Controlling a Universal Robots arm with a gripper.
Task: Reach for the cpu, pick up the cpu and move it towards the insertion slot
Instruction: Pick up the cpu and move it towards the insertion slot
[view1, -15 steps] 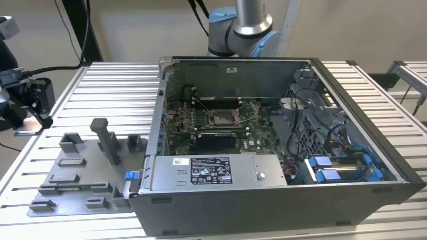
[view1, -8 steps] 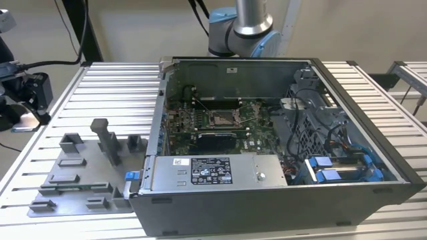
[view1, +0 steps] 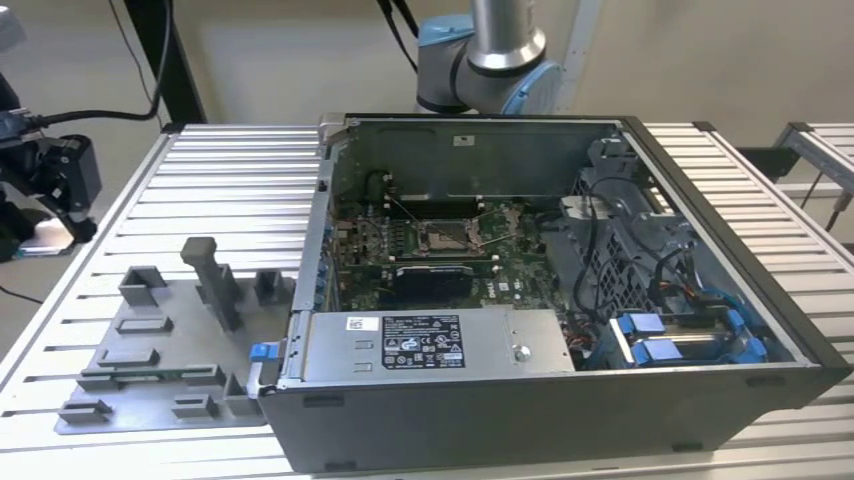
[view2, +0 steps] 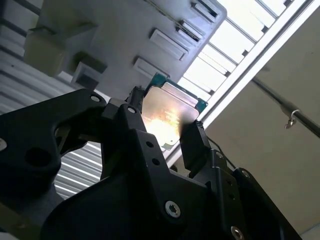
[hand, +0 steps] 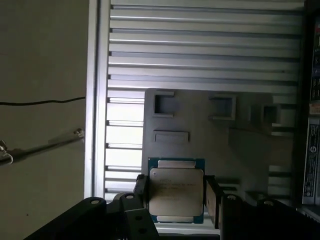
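The claw (hand: 176, 193) is clamped on the cpu (hand: 176, 187). In both wrist views its two black fingers (hand: 212, 197) press against opposite edges of the chip, one on each side. The cpu's silvery metal top faces the camera in the first wrist view, with a thin green border showing around it. In the second wrist view the cpu (view2: 167, 107) catches a bright glare and sits at a tilt to the grey tray (view2: 115, 30) behind it, so it looks to be off the tray. The chip is held over the tray's edge, near the rim of the ribbed metal worktop (hand: 200, 50). The tray (hand: 200, 125) carries several square and oblong recesses and raised blocks. In the exterior view the tray (view1: 174, 350) lies on the worktop (view1: 227, 190), just beside the open computer case (view1: 534, 420) on the exterior view's left. Inside the case a green circuit board lies flat, and the insertion slot (view1: 441, 237) sits in the middle of it, a shiny metal frame around a dark centre. Nearer the camera the case holds a silver labelled box (view1: 420, 345), and on the exterior view's right there are black cables (view1: 601, 260) and blue clips (view1: 681, 335). The cpu is well apart from the slot.
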